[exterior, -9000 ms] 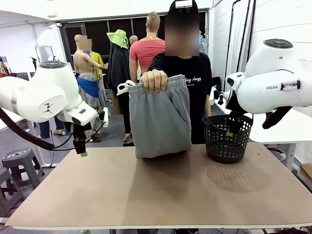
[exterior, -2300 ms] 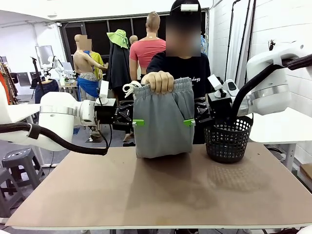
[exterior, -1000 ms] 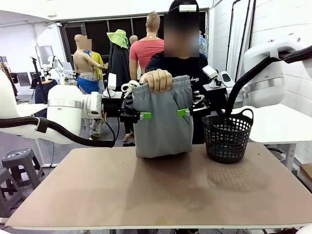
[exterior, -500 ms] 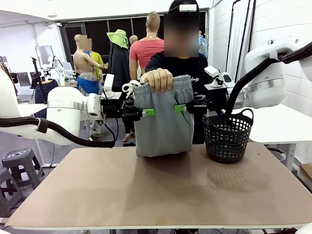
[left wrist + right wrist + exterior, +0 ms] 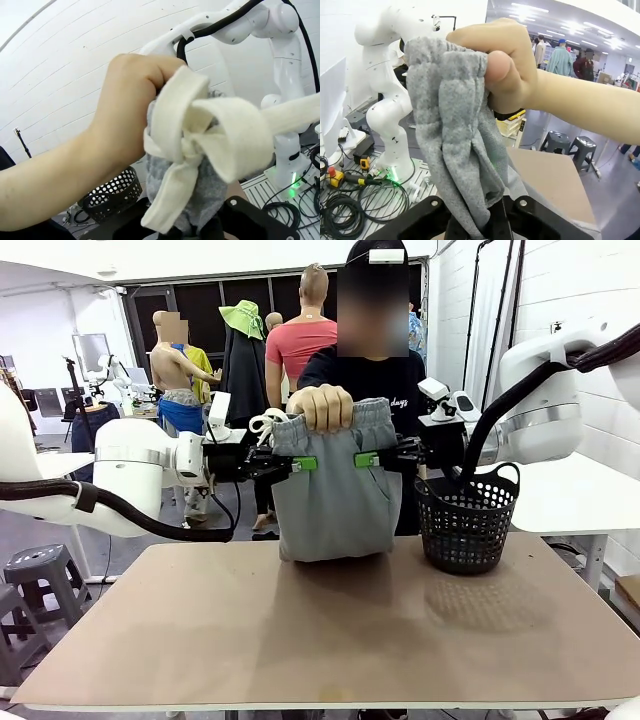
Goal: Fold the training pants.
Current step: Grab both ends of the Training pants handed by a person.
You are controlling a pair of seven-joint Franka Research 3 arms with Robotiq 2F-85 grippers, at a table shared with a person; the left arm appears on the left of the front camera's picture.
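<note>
A person at the far side holds up the light grey training pants [image 5: 335, 495] by the waistband in one hand [image 5: 322, 406]; they hang folded, their lower end resting on the table. My left gripper [image 5: 303, 464] is shut on the pants' left edge just below the waistband, and my right gripper [image 5: 367, 459] is shut on the right edge at the same height. In the left wrist view the white drawstring knot [image 5: 200, 145] hangs in front of the grey cloth [image 5: 200, 195] beside the hand [image 5: 125, 110]. Grey fabric [image 5: 455, 150] runs down between the fingers in the right wrist view.
A black mesh basket [image 5: 466, 522] stands on the brown table [image 5: 330, 640] just right of the pants, close under my right arm. Both white arms reach in level from the sides. The person stands right behind the pants.
Both grippers have closed on the pants' side edges, pinching the cloth inward. The person's hand still holds the waistband at the same height.
</note>
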